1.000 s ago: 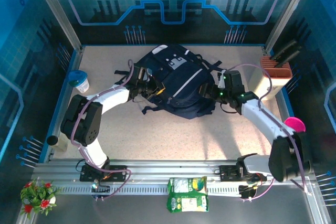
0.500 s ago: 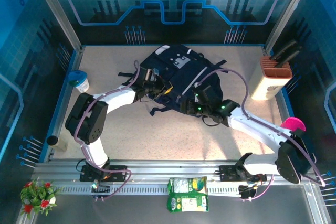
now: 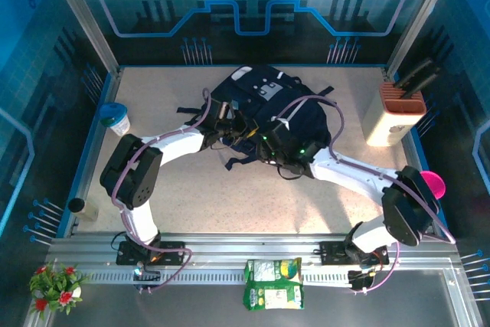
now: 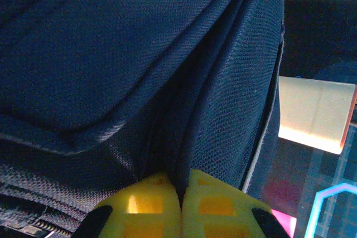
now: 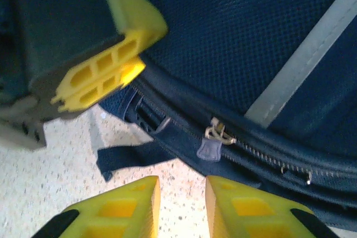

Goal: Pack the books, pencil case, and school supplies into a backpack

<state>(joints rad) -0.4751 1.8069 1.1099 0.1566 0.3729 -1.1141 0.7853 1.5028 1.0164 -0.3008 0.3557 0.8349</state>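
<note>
While the left claw (image 4: 181, 209) pinches a fold of the backpack (image 3: 269, 109) lying mid-table (image 3: 191, 204), fingers together on the cloth, the right claw (image 5: 181, 193), fingers slightly apart and empty, should centre on the zipper pull (image 5: 211, 149) before closing.

The right gripper (image 5: 182, 190) has bright yellow fingers (image 5: 120, 210) with dark edges. Just in front of them the backpack (image 5: 234, 32) is dark navy blue with a tiny mesh weave. A pale grey stripe (image 5: 312, 54) runs across it. Its zip pull (image 5: 211, 149) is blue with a silver ring. Under the fingers the table (image 5: 50, 176) is cream with small dark speckles. The left gripper (image 4: 181, 187) is yellow too, and the cloth in front of it is the same dark navy. Off to its right, a block (image 4: 315, 112) looks pale cream.
</note>
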